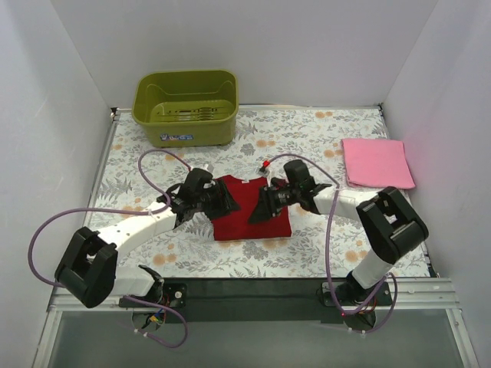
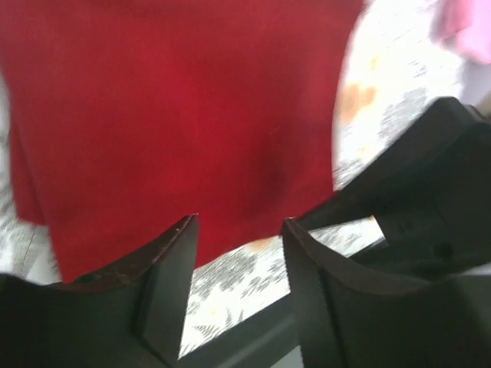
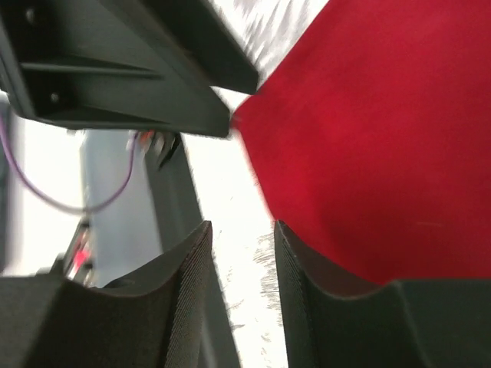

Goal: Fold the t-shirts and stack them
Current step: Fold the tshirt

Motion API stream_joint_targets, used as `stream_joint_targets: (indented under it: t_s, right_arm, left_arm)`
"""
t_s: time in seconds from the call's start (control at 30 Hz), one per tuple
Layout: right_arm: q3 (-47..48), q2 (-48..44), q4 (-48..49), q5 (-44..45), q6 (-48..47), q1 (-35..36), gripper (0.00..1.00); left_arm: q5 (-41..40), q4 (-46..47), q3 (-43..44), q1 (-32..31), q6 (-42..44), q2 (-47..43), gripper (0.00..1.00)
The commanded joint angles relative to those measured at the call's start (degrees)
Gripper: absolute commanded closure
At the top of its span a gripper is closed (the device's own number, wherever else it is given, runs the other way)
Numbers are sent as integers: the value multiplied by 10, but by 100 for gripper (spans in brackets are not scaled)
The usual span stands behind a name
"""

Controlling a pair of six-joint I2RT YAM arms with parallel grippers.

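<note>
Two t-shirts: the deep red t-shirt lies folded flat in the middle of the top view on the flowered counter. The light pink t-shirt lies folded at the right, well apart from it.
Top view alone: it shows most of the red shirt's outline and the olive-green tub at the upper left of the counter. Both arms reach in from the lower corners to opposite sides of the shirt.
Left wrist view alone: red cloth fills the upper left of the frame. The other arm's black pincer stands at the right, with a blurred pink patch in the top right corner.
Right wrist view alone: red cloth fills the right of the frame. The other arm's black pincer sits at the upper left, above a strip of blurred counter.
Left pincer: its jaws stand moderately apart. The shirt's near edge lies at the fingertips and flowered counter and a black strip show in the gap below.
Right pincer: its jaws are parted by a narrow gap. Nothing lies between them, and the red cloth's edge runs just beside the right-hand finger.
Red shirt against pincers: in the top view it lies between them, the left pincer at its left edge and the right pincer over its right part.
</note>
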Motion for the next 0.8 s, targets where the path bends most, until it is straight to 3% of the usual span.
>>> stream_joint_targets:
  t_s: [0.0, 0.13, 0.33, 0.77]
  right_arm:
    - [-14, 28, 25, -2, 24, 46, 63]
    - [-29, 83, 72, 25, 41, 54, 69]
    - [-60, 153, 85, 19, 63, 24, 74]
    - [-210, 39, 83, -72, 57, -128, 75]
  left_arm:
    - [12, -31, -56, -8, -44, 12, 56]
    - [2, -10, -76, -8, -51, 53, 66]
    - [-13, -15, -87, -2, -55, 106, 67]
    - [-25, -51, -86, 23, -60, 99, 68]
